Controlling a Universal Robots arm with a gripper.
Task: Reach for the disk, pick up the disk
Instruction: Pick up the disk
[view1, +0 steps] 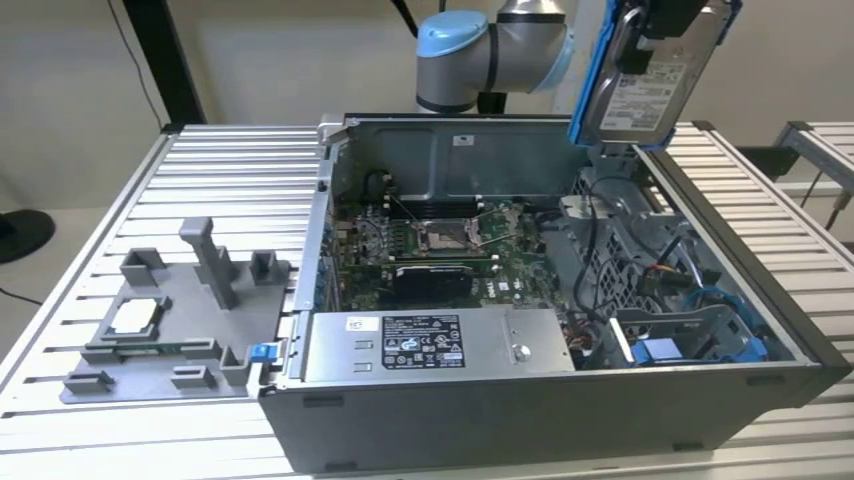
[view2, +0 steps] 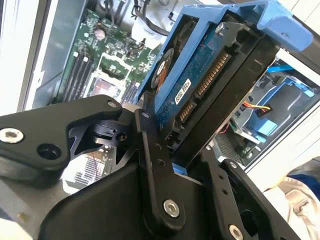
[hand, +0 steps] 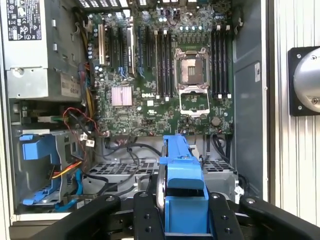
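the disk (view1: 650, 85) hangs in the air above the far corner of the open computer case (view1: 561, 420), on the exterior view's right, clear of the case and standing nearly upright with its white barcode label facing the camera and its blue plastic bracket (view1: 591, 80) running along the edge. the gripper (view2: 165, 150) is pinching the disk — in the second wrist view its black fingers (view2: 150, 150) press against the bracket and the drive's underside, where the blue circuit board and connector row show. in the first wrist view the blue bracket (hand: 182, 185) sits edge-on between the two black fingers (hand: 220, 220), held from both sides.

below it, the case lies on its side on a slatted metal table (view1: 227, 170). inside are the green motherboard (hand: 165, 75) with an open cpu socket (hand: 191, 72), the grey power-supply box (view1: 434, 345) with a black-and-white label near the front wall, and a blue drive bay (view1: 694, 345) with loose cables on the exterior view's right.

on the exterior view's left, well apart from the case, a grey fixture tray (view1: 174, 330) rests on the table — a small square silver cpu chip (view1: 135, 318) lies on it.
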